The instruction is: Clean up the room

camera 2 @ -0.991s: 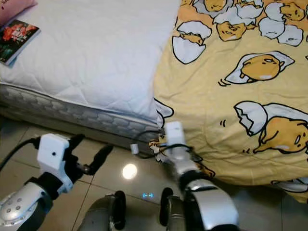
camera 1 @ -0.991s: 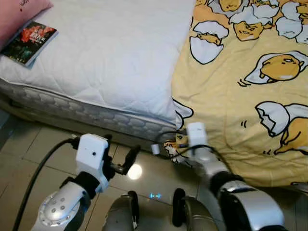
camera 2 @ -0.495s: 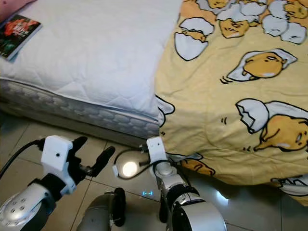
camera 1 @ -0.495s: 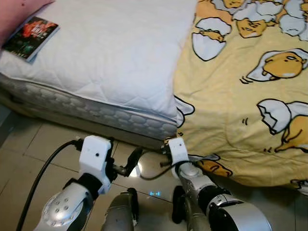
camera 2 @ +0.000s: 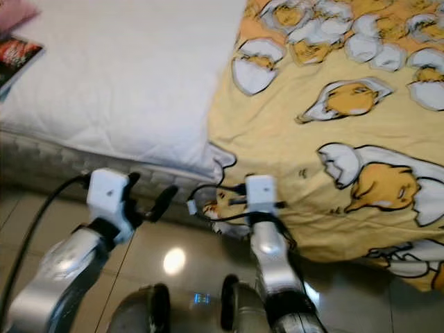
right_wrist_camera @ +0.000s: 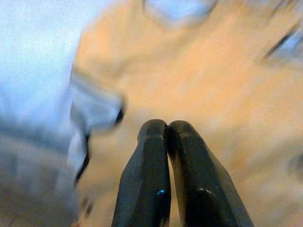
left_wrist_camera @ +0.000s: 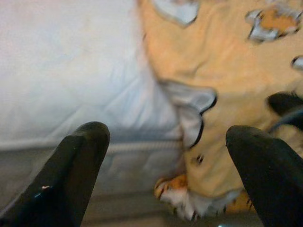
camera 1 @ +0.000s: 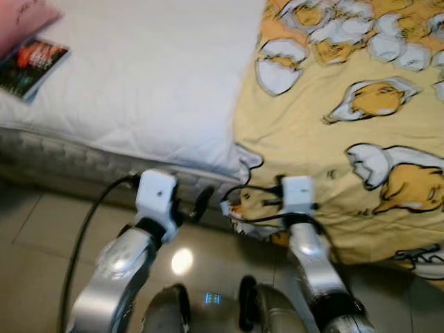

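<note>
We find the yellow blanket (camera 1: pixel 361 139) draped over the bed's near edge, its hem hanging beside the white mattress cover (camera 1: pixel 139 83). The right gripper (right_wrist_camera: pixel 166 130) is pressed closed, holding nothing, just short of the hem. The left gripper (left_wrist_camera: pixel 165 142) stands spread wide nearby. We judge the right should open before pinching the hem's corner.

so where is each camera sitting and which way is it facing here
Left eye view: on the head, looking down at the bed edge, yellow blanket, both arms and the floor.
Right eye view: same scene, slightly offset; book at the far left.
Left wrist view: along the open left gripper at the mattress corner.
Right wrist view: along the shut right gripper at the blanket.
Both wrist views share the blanket's hanging corner.
</note>
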### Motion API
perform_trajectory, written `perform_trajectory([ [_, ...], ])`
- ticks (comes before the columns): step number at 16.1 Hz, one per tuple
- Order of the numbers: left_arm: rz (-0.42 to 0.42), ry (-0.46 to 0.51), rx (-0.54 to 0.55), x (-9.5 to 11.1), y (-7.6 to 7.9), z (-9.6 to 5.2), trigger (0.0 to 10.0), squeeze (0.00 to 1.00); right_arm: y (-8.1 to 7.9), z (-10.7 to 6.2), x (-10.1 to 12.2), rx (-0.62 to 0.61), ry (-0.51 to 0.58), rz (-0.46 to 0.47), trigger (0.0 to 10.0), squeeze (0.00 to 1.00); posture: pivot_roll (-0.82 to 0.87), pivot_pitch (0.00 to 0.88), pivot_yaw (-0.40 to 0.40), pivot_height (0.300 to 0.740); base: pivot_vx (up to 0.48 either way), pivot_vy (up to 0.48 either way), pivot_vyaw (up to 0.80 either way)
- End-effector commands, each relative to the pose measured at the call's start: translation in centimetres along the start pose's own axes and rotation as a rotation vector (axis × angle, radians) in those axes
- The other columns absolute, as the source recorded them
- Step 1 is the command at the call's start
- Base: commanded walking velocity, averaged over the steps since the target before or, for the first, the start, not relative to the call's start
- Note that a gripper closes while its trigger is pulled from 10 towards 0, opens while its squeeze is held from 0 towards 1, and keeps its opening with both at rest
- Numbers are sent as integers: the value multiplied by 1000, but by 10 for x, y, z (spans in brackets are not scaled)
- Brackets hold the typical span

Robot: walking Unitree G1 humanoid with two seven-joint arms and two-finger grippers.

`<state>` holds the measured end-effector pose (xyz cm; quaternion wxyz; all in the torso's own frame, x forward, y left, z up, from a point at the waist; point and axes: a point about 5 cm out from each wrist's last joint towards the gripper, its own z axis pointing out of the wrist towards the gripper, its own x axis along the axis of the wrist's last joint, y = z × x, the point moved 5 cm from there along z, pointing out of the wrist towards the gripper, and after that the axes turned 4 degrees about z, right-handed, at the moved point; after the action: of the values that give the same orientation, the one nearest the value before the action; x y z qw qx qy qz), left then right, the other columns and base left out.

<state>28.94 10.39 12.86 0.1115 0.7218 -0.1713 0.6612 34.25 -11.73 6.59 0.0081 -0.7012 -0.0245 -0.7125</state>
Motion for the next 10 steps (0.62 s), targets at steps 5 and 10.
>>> perform_trajectory([
  [5, 9, 39, -1, -3, -2, 21, 10000, 0, 20, -20, 8, -69, 11, 23, 10000, 749, 42, 12, -9, 740, 0, 0, 0],
  [10, 9, 20, 37, -12, -19, 21, 10000, 1000, 32, -32, 20, -77, 54, 5, 10000, 1000, 23, 0, 0, 740, 0, 0, 0],
])
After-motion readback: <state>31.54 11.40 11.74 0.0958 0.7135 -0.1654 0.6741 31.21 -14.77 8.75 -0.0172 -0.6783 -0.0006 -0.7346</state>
